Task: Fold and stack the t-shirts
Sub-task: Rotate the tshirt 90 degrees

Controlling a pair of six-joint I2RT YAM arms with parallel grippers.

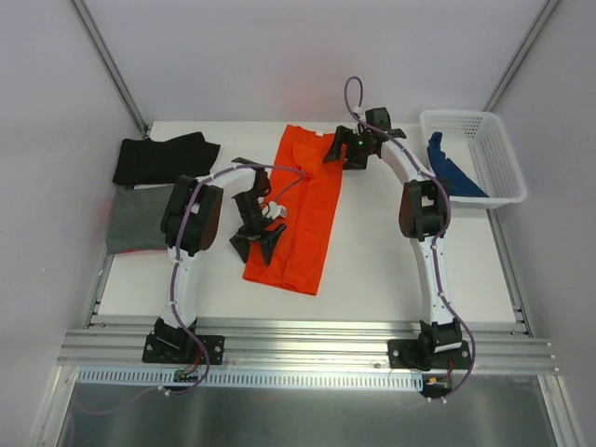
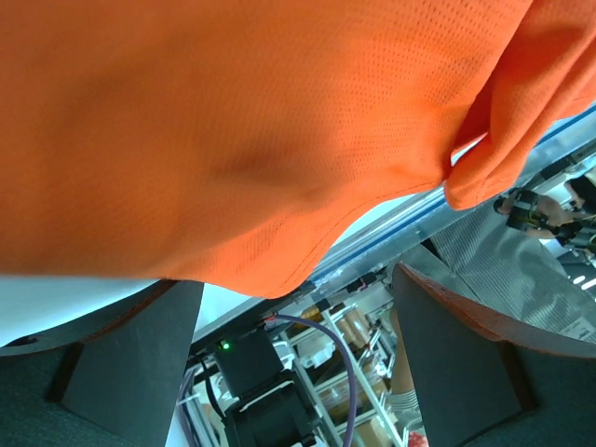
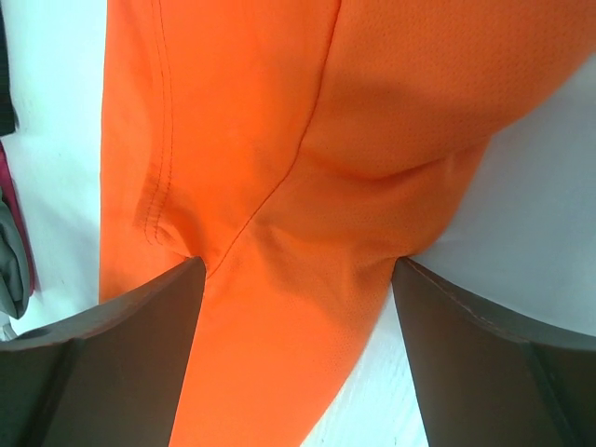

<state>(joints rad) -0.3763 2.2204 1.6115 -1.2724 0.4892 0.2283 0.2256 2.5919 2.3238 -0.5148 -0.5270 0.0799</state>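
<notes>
An orange-red t-shirt (image 1: 300,207) lies folded into a long strip in the middle of the table. My left gripper (image 1: 258,245) is open at its near left edge. In the left wrist view the hem (image 2: 279,279) hangs at the mouth of the open jaws, with nothing pinched. My right gripper (image 1: 340,149) is open at the shirt's far right corner. Its fingers (image 3: 102,363) straddle a seamed fold of orange cloth (image 3: 298,233). A black t-shirt (image 1: 166,156) and a dark grey one (image 1: 140,216) lie folded at the left. A blue t-shirt (image 1: 452,169) sits in the basket.
A white mesh basket (image 1: 484,130) stands at the table's far right corner. The folded black and grey shirts take up the left side. A metal rail (image 1: 307,340) runs along the near edge by both arm bases.
</notes>
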